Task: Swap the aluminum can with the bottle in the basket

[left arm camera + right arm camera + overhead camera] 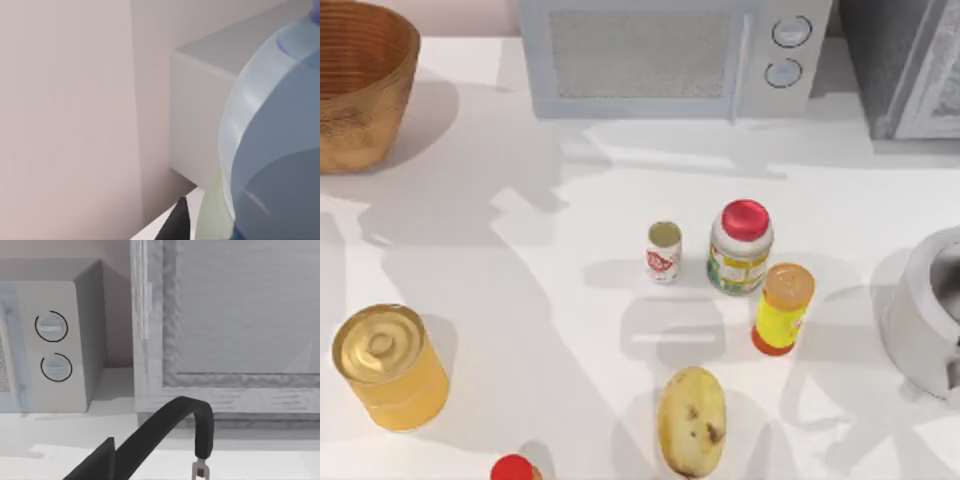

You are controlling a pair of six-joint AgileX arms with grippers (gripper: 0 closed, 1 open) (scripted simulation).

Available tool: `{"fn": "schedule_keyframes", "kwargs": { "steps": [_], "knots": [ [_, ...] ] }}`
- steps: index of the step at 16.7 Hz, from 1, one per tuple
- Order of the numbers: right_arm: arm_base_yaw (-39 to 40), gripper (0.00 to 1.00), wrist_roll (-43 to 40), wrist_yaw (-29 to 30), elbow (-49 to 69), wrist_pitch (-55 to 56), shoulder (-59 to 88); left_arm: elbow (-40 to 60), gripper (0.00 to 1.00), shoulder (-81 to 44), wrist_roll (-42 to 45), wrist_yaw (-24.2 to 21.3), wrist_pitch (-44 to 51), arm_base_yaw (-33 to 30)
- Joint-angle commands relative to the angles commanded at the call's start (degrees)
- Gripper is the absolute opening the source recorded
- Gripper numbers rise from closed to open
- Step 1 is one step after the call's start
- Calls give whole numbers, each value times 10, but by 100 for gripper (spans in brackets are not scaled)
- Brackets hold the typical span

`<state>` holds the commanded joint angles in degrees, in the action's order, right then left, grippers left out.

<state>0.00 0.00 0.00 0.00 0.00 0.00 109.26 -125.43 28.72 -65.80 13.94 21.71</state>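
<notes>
Here, slim red-and-white aluminum can (pixel 663 251) upright

Landmark: the aluminum can (pixel 663 251), upright near the middle of the surface (pixel 550 300).

Just to its right I log a capped bottle (pixel 741 247), close beside but apart. Right of that and slightly nearer me, a second capped bottle (pixel 783 308), upright.

Nearer than the can, a potato (pixel 692 420) lying on the surface.

Far left and nearer, a large tin (pixel 389 366), upright.

Far left and behind the can, the basket (pixel 360 80) at the corner.

Directly behind the can, a microwave (pixel 670 55) along the back edge.

Far right, a pot (pixel 925 315) at the edge.
</notes>
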Motion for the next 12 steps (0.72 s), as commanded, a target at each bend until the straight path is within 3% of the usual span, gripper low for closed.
{"fn": "schedule_keyframes", "kwargs": {
  "steps": [8,12],
  "knots": [
    [0,100,0,0,0,0,0,0,98,0,0,0,0,0],
    [0,100,0,0,0,0,0,0,100,0,0,0,0,0]
  ]
}}
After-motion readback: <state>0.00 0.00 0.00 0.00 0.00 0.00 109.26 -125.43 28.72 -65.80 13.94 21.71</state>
